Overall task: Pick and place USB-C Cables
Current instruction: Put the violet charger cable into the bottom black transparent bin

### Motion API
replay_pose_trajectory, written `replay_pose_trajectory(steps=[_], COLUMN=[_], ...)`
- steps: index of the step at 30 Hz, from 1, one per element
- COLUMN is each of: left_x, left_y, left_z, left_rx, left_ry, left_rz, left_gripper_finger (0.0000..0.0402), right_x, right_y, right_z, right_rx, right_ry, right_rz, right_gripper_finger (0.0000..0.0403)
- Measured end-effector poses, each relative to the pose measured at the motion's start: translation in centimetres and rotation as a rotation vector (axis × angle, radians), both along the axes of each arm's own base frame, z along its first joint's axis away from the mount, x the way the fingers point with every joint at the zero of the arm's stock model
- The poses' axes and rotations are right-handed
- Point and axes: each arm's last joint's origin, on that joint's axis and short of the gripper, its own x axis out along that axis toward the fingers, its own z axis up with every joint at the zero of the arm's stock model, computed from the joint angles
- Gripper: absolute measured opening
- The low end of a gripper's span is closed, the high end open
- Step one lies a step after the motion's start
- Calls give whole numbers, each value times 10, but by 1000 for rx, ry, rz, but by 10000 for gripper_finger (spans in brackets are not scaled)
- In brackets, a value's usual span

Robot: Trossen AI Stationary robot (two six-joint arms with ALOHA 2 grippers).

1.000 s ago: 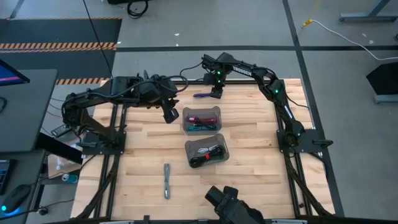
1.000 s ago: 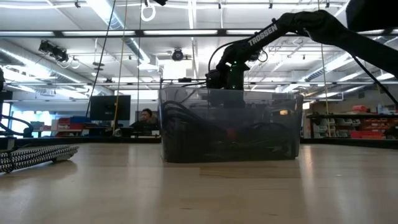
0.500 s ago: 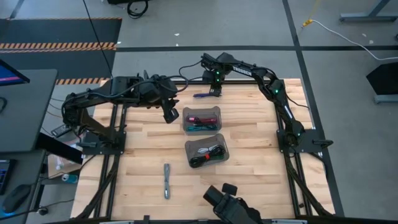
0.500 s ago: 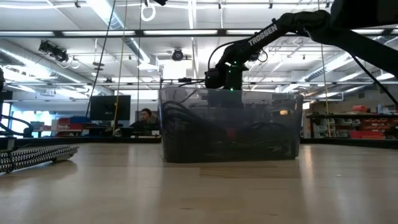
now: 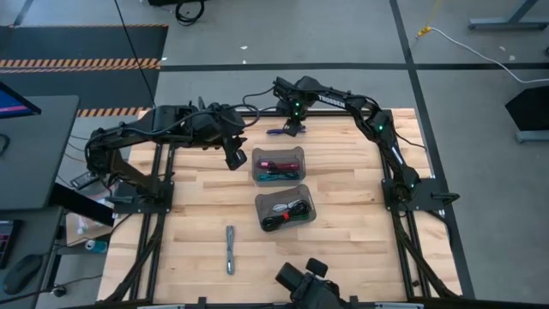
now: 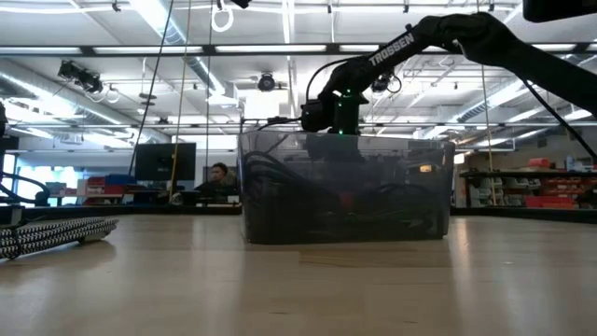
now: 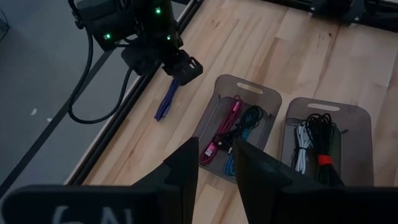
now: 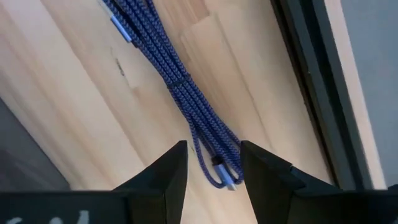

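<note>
right claw [image 5: 292, 129] over purple cable [image 5: 277, 131] | left claw [image 5: 237, 160] beside bins [image 5: 278, 166]

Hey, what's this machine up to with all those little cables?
It's sorting short USB-C cables into bins. The right gripper hangs open just above a purple cable lying on the wooden table near its far edge, apparently about to grab it. The left gripper waits open above the table beside the far bin, which already holds a maroon and a teal cable. The near bin holds white and black ones, and a grey cable lies loose on the table.
</note>
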Motion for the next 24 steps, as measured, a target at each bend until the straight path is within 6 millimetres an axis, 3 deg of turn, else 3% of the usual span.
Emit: replay_pose_trajectory(steps=[15, 24], left_x=[0, 0], left_y=[0, 0], left_z=[0, 0], left_rx=[7, 6], left_ry=[6, 8], left_rz=[-8, -9], left_gripper_finger=[107, 107], right_x=[2, -3], right_y=[6, 23], right_z=[-1, -37], right_rx=[56, 69], right_ry=[-3, 124], right_rz=[-112, -31], right_gripper_finger=[155, 156])
